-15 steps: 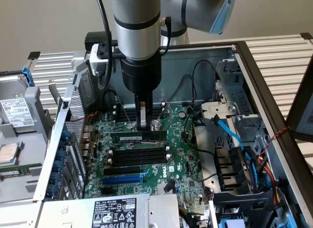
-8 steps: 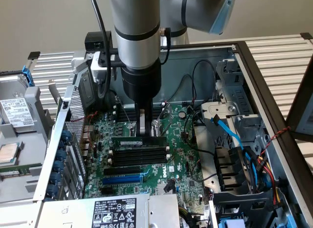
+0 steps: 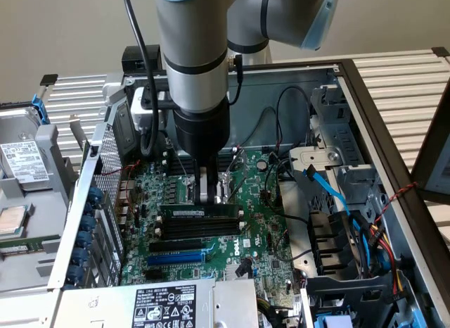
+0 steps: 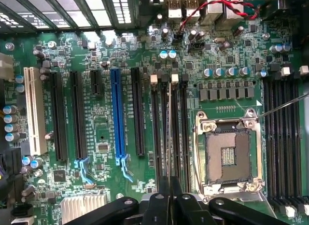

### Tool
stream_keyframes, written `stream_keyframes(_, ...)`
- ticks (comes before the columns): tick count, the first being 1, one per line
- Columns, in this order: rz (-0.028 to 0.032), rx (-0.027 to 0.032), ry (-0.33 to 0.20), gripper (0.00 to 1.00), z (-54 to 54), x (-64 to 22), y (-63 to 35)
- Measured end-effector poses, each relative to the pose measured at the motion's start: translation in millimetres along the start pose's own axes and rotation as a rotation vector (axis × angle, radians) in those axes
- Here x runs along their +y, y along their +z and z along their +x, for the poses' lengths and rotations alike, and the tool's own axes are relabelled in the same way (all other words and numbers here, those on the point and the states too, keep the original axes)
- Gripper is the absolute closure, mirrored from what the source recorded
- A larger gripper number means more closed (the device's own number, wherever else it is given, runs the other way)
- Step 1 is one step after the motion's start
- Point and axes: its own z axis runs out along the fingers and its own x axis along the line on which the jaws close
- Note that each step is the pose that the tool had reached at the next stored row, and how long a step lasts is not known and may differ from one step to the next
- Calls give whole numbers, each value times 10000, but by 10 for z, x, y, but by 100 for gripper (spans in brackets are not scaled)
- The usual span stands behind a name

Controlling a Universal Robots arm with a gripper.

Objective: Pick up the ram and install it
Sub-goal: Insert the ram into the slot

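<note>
Plainly, ram point(image 3: 204, 211): long, thin, dark green.

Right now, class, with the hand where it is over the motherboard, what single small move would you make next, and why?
Probably ease the ram straight down, grip unchanged. The hand is shut on the ram's upper edge, and the ram stands on edge, lined up along the black memory slots beside the processor socket. Whether it is seated I cannot tell, so press gently.
</note>
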Motion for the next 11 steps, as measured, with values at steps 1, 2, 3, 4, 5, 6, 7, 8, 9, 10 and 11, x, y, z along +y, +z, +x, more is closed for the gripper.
stream_keyframes(1,9,4,-2,87,1,0,1)
stream_keyframes(2,11,4,-2,87,1,0,1)
stream_keyframes(3,14,4,-2,87,0,1,1)
stream_keyframes(4,17,4,-1,87,0,1,1)
stream_keyframes(5,19,3,-1,87,0,1,2)
stream_keyframes(6,24,34,-1,87,-3,2,4)
stream_keyframes(7,16,135,-2,87,-7,2,5)
stream_keyframes(8,-41,265,-4,87,-7,2,3)
stream_keyframes(9,-92,338,-5,87,-7,2,4)
stream_keyframes(10,-104,355,-6,87,-7,2,4)
stream_keyframes(11,-105,355,-9,87,-7,2,4)
